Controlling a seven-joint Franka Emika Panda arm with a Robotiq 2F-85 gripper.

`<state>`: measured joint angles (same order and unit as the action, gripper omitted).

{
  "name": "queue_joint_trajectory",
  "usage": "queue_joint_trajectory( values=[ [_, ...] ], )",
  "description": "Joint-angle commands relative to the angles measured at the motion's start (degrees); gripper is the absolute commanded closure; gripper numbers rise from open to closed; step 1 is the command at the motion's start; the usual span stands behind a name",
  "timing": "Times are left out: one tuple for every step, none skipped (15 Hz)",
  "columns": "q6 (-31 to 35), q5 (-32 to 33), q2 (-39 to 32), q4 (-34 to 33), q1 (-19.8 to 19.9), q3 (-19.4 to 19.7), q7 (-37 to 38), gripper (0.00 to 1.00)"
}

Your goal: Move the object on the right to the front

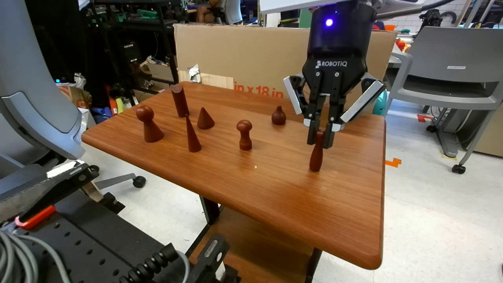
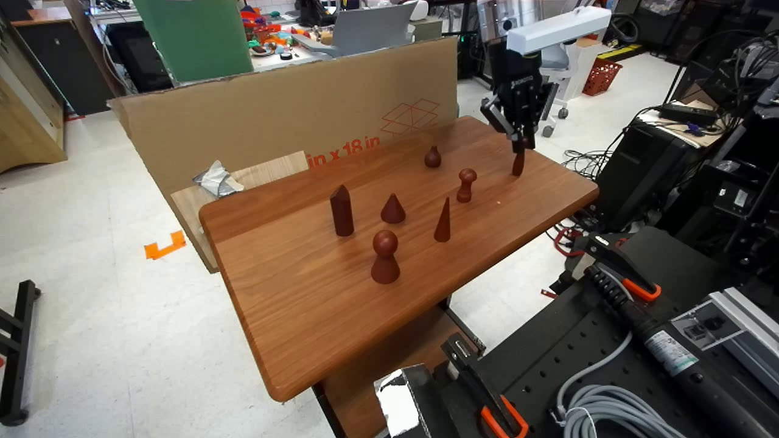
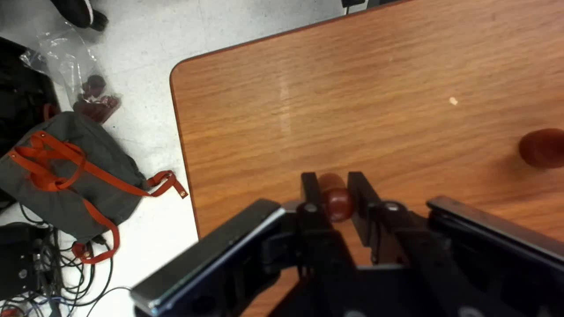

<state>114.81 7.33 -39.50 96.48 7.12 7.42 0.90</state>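
The object (image 1: 316,157), a slim reddish-brown wooden peg, is at the right part of the table in an exterior view. It also shows in an exterior view (image 2: 518,165) near the table's far right end. My gripper (image 1: 320,142) points down with its fingers shut on the peg's upper part. The peg leans slightly; its base touches the table. In the wrist view the peg's rounded top (image 3: 339,205) sits between both fingertips (image 3: 332,178), with its wider lower part seen beyond. The fingers hide part of its upper stem in both exterior views.
On the wooden table (image 1: 334,212) stand a ball-headed piece (image 1: 245,135), a squat rounded piece (image 1: 279,116), a thin cone (image 1: 192,137), a short cone (image 1: 205,119), a cylinder (image 1: 180,101) and a larger ball-headed piece (image 1: 148,125). A cardboard panel (image 1: 243,47) stands behind the table.
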Motion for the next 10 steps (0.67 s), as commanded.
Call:
queue_joint_trajectory(
  values=[
    [-1.6, 0.4, 0.5, 1.9, -0.2, 0.5, 1.0, 0.95],
    [-1.9, 0.7, 0.5, 2.2, -0.4, 0.6, 1.3, 0.95],
    [-1.9, 1.0, 0.7, 2.8, -0.6, 0.7, 1.5, 0.95],
    [-1.7, 1.3, 0.9, 3.4, -0.8, 0.7, 1.6, 0.95],
    [-1.2, 1.5, 1.3, 4.2, -1.0, 0.7, 1.8, 0.95],
    [-0.6, 1.8, 1.8, 5.0, -1.2, 0.7, 1.9, 0.95],
    [-0.3, 1.7, 2.1, 5.6, -1.2, 0.7, 2.1, 0.95],
    [-0.5, 1.7, 2.3, 5.9, -1.2, 0.7, 1.9, 0.95],
    [-0.6, 1.6, 2.5, 6.2, -1.2, 0.6, 2.0, 0.95],
    [-0.5, 1.6, 3.0, 6.8, -1.1, 0.6, 1.8, 0.95]
  ],
)
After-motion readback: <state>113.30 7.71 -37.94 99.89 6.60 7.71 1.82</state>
